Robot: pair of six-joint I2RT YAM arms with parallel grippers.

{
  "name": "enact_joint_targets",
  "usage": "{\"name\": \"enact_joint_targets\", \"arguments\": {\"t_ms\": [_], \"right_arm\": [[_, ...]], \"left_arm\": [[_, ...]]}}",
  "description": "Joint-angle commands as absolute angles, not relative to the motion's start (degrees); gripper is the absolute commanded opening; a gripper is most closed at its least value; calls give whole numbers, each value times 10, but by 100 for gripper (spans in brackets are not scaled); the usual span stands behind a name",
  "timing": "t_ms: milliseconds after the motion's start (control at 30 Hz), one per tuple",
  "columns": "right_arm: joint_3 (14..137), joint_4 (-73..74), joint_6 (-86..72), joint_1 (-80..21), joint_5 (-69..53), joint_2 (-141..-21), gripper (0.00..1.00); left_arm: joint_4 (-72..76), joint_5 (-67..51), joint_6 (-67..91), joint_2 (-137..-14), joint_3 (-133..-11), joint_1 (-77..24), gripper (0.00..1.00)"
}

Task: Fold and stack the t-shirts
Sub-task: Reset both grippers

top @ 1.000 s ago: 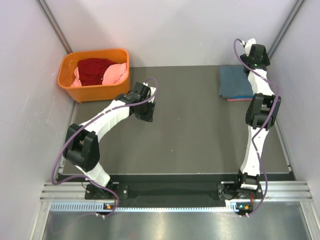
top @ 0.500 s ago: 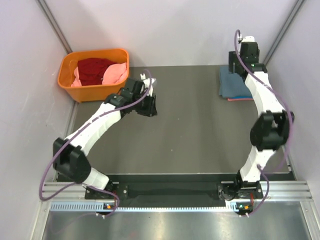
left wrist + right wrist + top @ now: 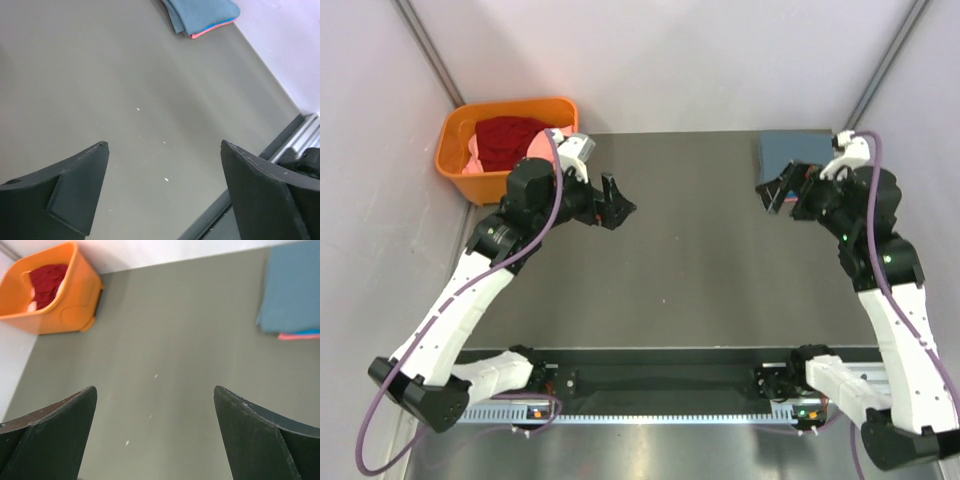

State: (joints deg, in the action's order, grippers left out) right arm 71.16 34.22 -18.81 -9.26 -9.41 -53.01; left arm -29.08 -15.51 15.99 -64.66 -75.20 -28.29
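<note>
The dark red tee (image 3: 508, 138) lies crumpled in the basket (image 3: 480, 186) at the far left corner, with a pink tee (image 3: 542, 150) pressed against its right side; both are unfolded heaps, so no long axis can be read from them. At the far right of the worktop (image 3: 700, 260) sits the stack (image 3: 792, 152), grey-blue on top, with a bright blue and a salmon-red edge showing under it in the wrist views; it looks tidy, so I judge that the next tee must come out of the basket.

The left pincer (image 3: 616, 203) hovers just right of the basket, released, its jaws wide apart with nothing between them; it points to the right, over the bare middle, so the tees lie behind it, to its left and a little farther. The right pincer (image 3: 775, 196) is released too and empty, just on the near side of the stack and pointing left; the basket is well apart from it, across the whole worktop.

So the left arm is clearly the nearer one; the move turns on bringing its pincer around toward the far left and down over the basket rim; the pink tee is the closest to it, though the arm hides part of that tee from above.
</note>
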Motion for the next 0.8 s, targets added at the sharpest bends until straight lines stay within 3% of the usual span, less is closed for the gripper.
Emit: {"name": "enact_joint_targets", "arguments": {"t_ms": [0,767], "right_arm": [[673,345,-239,-94,-133,-480,100],[629,299,-268,-95,-121,-426,100]], "left_arm": [[-266,-145,182,-603,-723,-284,99],[-246,-166,210,-558,-703,-284,99]]}}
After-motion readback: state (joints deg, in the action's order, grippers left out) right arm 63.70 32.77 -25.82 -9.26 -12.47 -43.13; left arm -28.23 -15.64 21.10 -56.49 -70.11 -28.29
